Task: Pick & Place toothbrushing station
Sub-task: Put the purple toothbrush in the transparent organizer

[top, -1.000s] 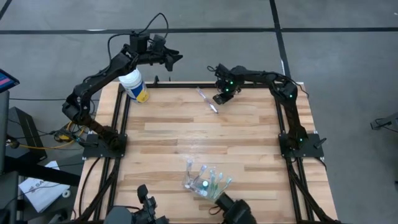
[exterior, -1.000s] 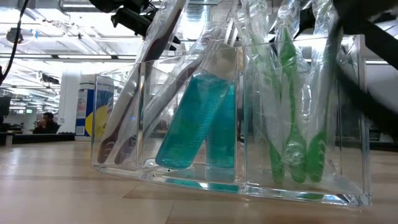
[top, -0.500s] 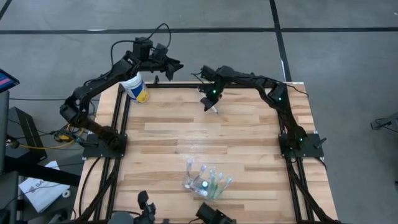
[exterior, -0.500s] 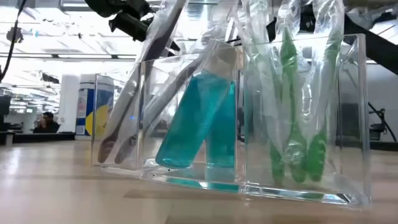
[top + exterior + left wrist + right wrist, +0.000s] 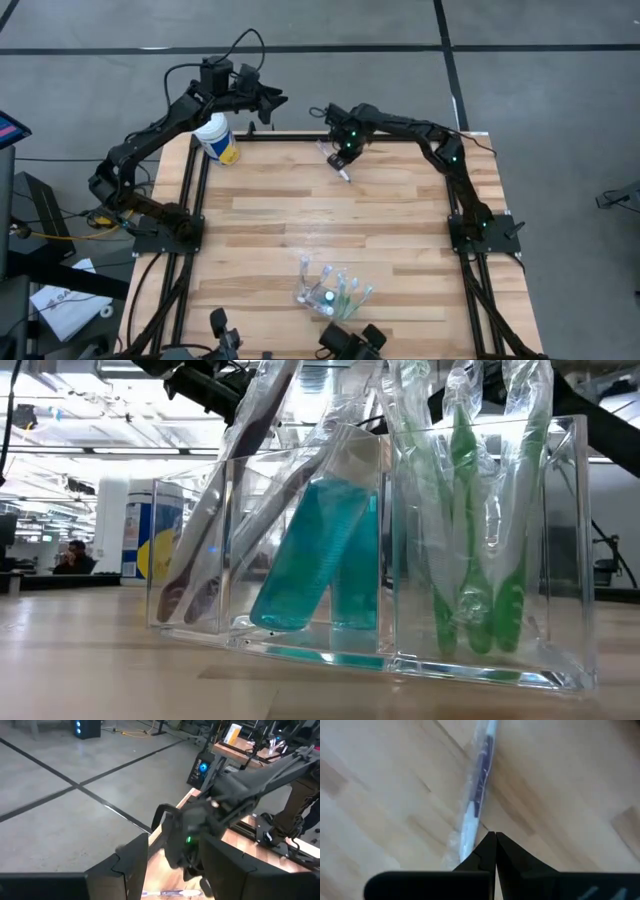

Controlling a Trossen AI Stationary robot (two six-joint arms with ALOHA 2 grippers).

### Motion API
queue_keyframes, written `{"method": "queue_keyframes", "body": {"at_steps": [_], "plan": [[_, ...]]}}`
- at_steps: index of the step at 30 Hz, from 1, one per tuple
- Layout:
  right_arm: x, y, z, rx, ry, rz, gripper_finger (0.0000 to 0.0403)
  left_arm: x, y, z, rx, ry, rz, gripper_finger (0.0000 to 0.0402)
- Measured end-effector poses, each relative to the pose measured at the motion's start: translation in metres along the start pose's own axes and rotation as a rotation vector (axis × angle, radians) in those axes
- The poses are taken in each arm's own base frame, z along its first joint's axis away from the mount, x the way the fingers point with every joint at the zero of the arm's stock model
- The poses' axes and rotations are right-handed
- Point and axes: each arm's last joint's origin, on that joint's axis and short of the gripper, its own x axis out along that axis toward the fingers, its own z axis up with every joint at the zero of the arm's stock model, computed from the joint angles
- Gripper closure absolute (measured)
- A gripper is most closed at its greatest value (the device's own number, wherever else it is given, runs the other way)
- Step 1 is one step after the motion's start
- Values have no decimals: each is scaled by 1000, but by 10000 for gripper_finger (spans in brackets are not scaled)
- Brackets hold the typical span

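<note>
Clear rectangular plastic holder (image 5: 560, 560) at six o'clock: three green brushes (image 5: 470, 540), two teal tubes (image 5: 310, 550); right gripper (image 5: 344, 158) clenched over one wrapped toothbrush (image 5: 475, 805); left gripper (image 5: 268, 99) parted, empty.

teal tubes (image 5: 318, 550), green toothbrushes (image 5: 470, 530)

A wooden worktop (image 5: 400, 215) with a dark metal frame (image 5: 188, 190) stands on a grey floor (image 5: 520, 70) crossed by dark lines. A white canister (image 5: 215, 138) with a yellow label stands upright at the worktop's far left corner. A person (image 5: 72, 557) sits far back in the room.
</note>
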Motion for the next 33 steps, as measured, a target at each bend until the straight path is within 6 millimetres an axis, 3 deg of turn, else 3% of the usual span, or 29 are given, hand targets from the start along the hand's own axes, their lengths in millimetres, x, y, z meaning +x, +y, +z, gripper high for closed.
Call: {"method": "queue_keyframes", "body": {"at_steps": [5, 17, 20, 22, 26, 31, 33], "plan": [[24, 5, 0, -13, 43, -54, 403, 1, 1, -1, 12, 4, 0, 230], [36, 7, -4, 14, 20, -61, 403, 1, 2, -1, 23, 7, 5, 230], [32, 10, 2, -9, 16, 72, 403, 1, 2, -1, 24, 7, 4, 230], [31, 17, -1, -114, 41, 175, 403, 1, 2, -1, 24, 7, 4, 230], [42, 15, -7, -204, 36, 407, 403, 1, 2, -1, 24, 6, -2, 230], [4, 7, -1, -209, -117, 407, 403, 1, 0, -2, 17, 16, -54, 230], [3, 5, -6, -160, -65, 360, 403, 1, 1, -2, 14, 22, -54, 230]]}}
